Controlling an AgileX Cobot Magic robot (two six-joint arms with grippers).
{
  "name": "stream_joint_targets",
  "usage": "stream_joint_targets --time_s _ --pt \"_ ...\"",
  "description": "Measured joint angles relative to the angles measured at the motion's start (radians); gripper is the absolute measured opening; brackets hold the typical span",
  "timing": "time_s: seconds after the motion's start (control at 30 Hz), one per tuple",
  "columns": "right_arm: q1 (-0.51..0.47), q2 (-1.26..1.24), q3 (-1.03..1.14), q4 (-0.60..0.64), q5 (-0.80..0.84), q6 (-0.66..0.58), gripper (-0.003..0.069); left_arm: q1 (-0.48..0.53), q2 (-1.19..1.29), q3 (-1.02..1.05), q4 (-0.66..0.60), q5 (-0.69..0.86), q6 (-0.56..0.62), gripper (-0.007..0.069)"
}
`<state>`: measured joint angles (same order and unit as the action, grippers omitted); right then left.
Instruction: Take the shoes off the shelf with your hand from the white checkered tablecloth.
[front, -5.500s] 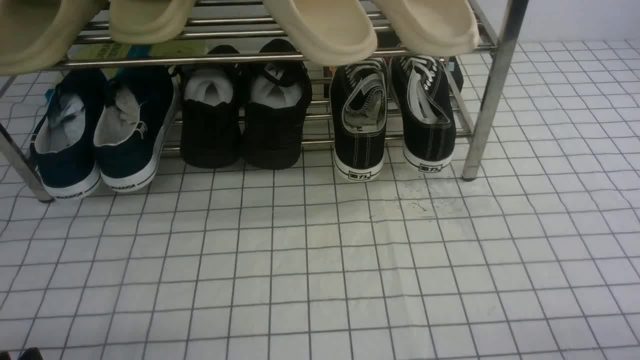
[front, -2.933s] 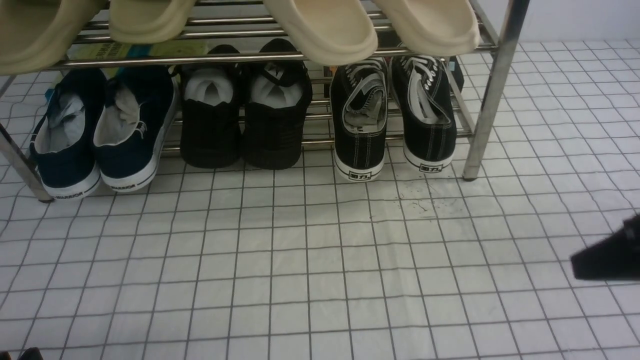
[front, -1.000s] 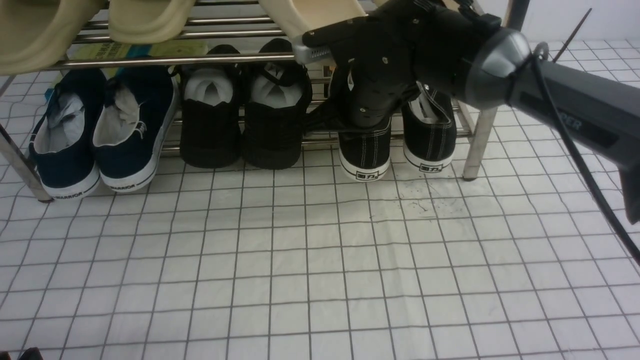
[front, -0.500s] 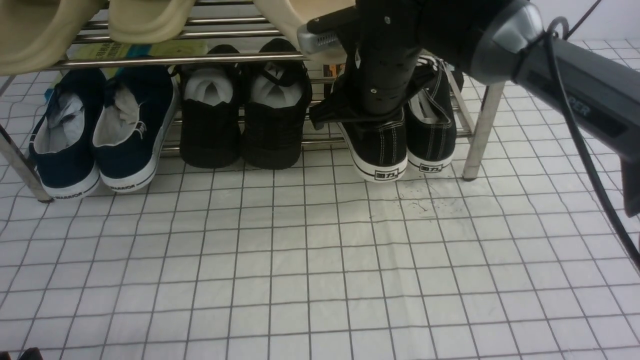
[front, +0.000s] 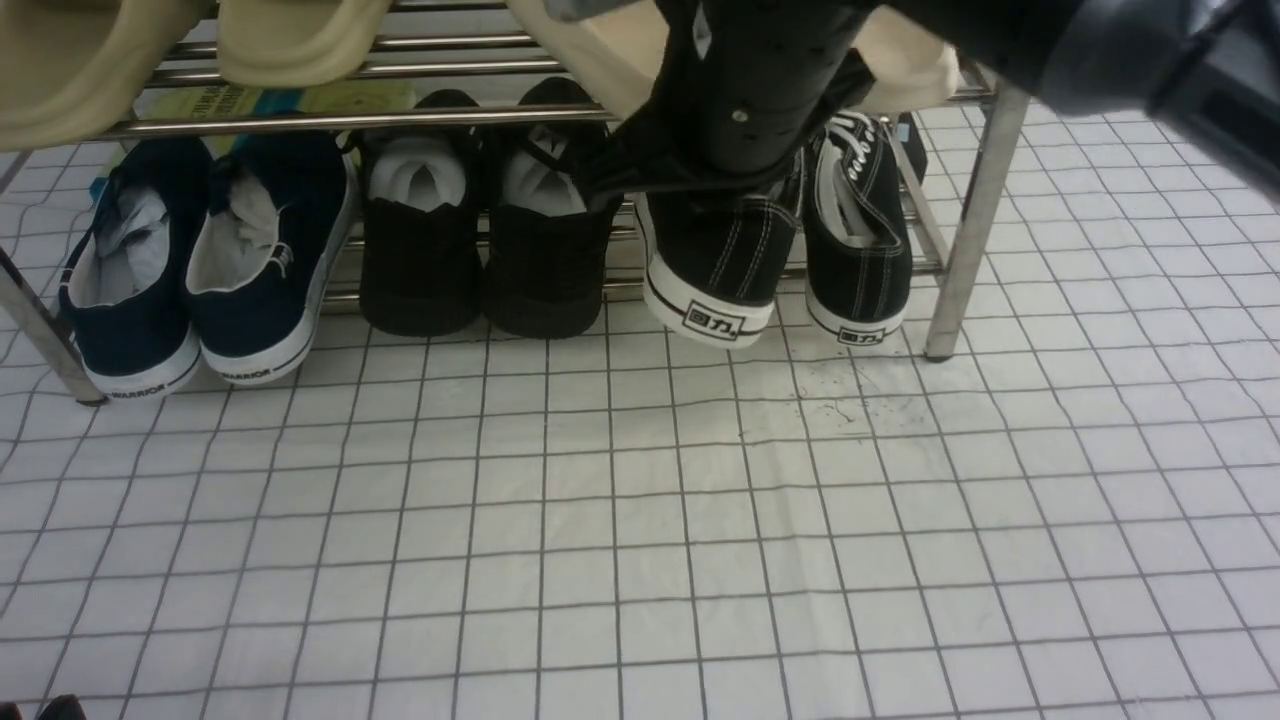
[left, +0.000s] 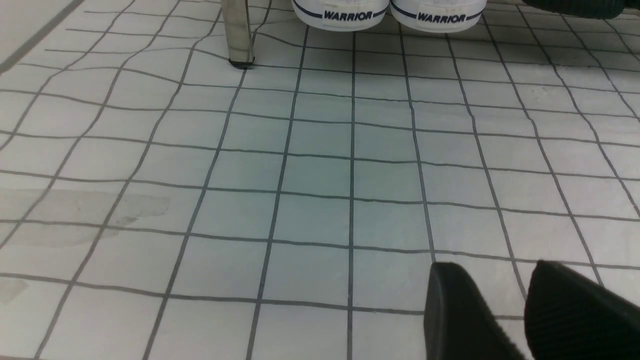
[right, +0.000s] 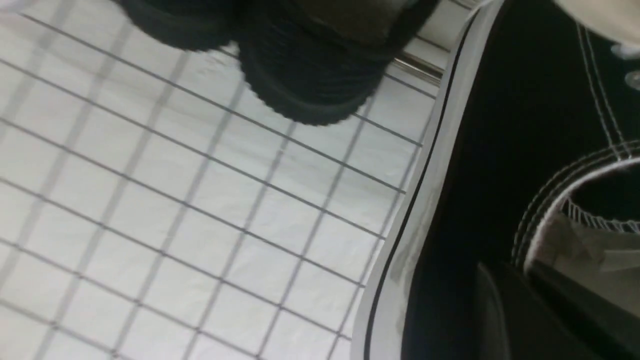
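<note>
Right end effector (front: 742, 168), clamped on the collar of the left black canvas sneaker (front: 712, 268), has just swung its heel up and leftward. Extraction from the chrome shelf (front: 975, 220) looks underway; right sneaker (front: 860, 255) still parked there.

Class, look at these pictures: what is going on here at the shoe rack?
The right gripper is clamped on the collar of one black lace-up sneaker, which hangs tilted at the front of the shelf. Its mate sits on the bars beside it. The left gripper hovers open over the checkered tablecloth, empty.
</note>
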<state>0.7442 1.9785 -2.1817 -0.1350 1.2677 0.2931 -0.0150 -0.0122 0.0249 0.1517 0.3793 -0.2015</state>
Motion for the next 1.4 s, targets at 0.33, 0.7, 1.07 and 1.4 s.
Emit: stream_joint_targets --time_s 0.33,0.7,1.07,1.4 --pt "0.028 -0.130 0.131 0.070 0.000 -0.003 0.0010 0.000 0.000 0.000 0.000 0.000 0.000 0.0239" --pt "0.117 -0.365 0.499 0.067 0.000 0.073 0.0010 0.000 0.000 0.000 0.000 0.000 0.000 0.0239" --pt "0.203 -0.358 0.670 -0.063 -0.034 0.188 0.0013 0.000 0.000 0.000 0.000 0.000 0.000 0.0239" --pt "0.206 -0.241 0.670 -0.181 -0.216 0.206 0.0013 0.000 0.000 0.000 0.000 0.000 0.000 0.0239"
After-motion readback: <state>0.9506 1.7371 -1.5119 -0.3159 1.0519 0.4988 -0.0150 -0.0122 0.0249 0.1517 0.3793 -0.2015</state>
